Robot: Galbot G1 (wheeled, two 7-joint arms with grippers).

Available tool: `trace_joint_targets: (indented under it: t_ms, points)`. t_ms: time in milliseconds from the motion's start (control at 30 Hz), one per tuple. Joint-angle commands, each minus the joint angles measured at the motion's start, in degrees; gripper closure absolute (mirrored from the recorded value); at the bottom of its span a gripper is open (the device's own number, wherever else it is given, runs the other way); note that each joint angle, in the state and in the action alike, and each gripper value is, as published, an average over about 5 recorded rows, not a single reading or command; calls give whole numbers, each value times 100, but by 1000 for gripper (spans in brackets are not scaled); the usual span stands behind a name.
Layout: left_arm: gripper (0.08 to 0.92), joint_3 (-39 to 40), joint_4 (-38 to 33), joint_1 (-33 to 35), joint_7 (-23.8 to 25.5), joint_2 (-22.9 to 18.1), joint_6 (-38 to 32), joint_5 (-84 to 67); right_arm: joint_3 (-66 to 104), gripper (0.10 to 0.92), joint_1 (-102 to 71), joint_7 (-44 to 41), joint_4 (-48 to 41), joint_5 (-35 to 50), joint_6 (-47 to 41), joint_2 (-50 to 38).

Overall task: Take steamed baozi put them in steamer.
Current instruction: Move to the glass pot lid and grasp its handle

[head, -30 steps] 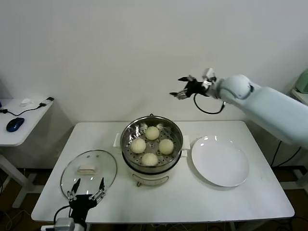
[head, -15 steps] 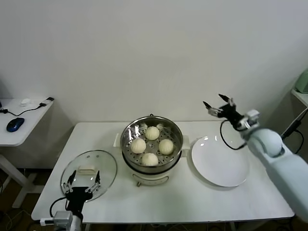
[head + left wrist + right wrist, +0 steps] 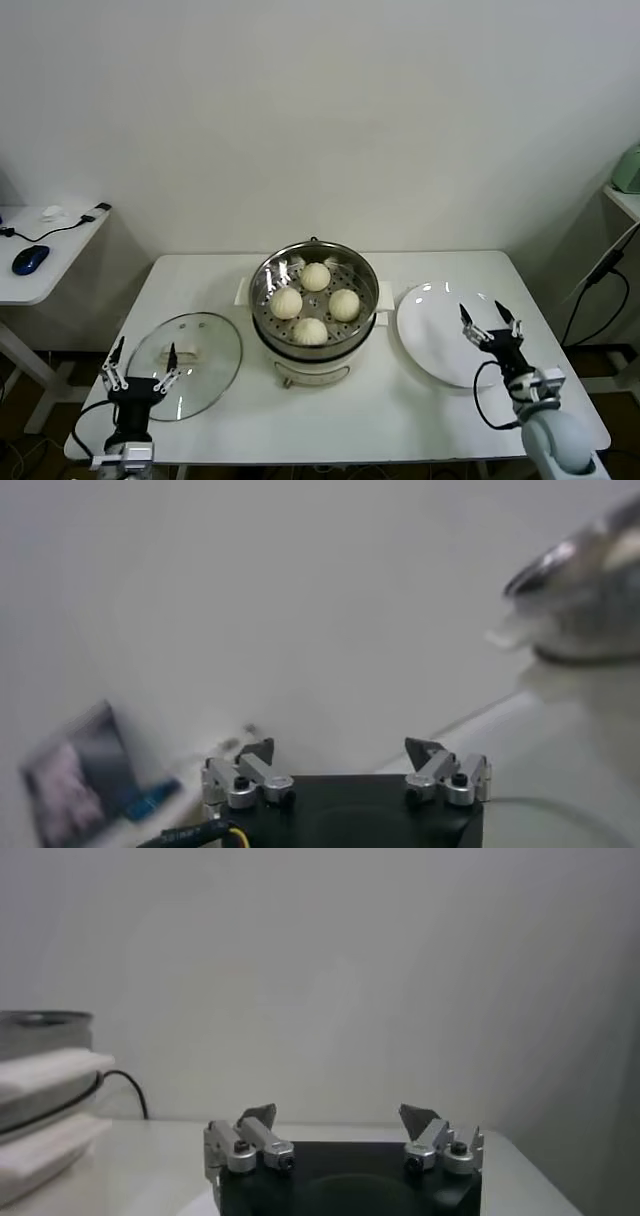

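Observation:
Several cream-white baozi (image 3: pixel 316 276) (image 3: pixel 286 303) (image 3: pixel 344 304) lie in the steel steamer (image 3: pixel 266 275) on its cream-white base at the table's middle. My right gripper (image 3: pixel 490 321) is open and empty, low at the front right, by the near edge of the white plate (image 3: pixel 440 345). My left gripper (image 3: pixel 139 362) is open and empty, low at the front left, over the near edge of the glass lid (image 3: pixel 205 345). In the left wrist view the open gripper (image 3: pixel 340 750) faces the wall, with the steamer (image 3: pixel 590 590) at the right edge. In the right wrist view the open gripper (image 3: pixel 338 1115) shows with the steamer (image 3: pixel 45 1083) at the side.
The flat white plate is bare, right of the steamer. The glass lid with its white knob (image 3: pixel 183 351) lies left of it. A side table (image 3: pixel 45 262) with a blue mouse (image 3: pixel 30 259) stands far left. The wall is close behind the table.
My right arm has swung down from high up to the front right, by the plate. My left gripper has drifted left beside the lid. The baozi stay in the steamer.

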Motion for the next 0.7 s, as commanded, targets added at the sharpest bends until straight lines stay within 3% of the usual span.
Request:
trace_joint_targets:
  t_ms: [33, 133, 267, 700]
  points:
    - [177, -36, 508, -78, -682, 86, -528, 1810, 499, 203, -848, 72, 73, -783, 254, 990]
    - [177, -22, 1023, -85, -1104, 360, -498, 3216, 454, 203, -819, 73, 66, -869, 199, 1017]
    - [177, 140, 1579, -100, -1178, 659, -295, 4040, 444, 202, -792, 86, 65, -929, 155, 1017]
    - [177, 219, 2615, -870, -1080, 508, -17, 4493, 493, 203, -755, 137, 159, -934, 117, 987]
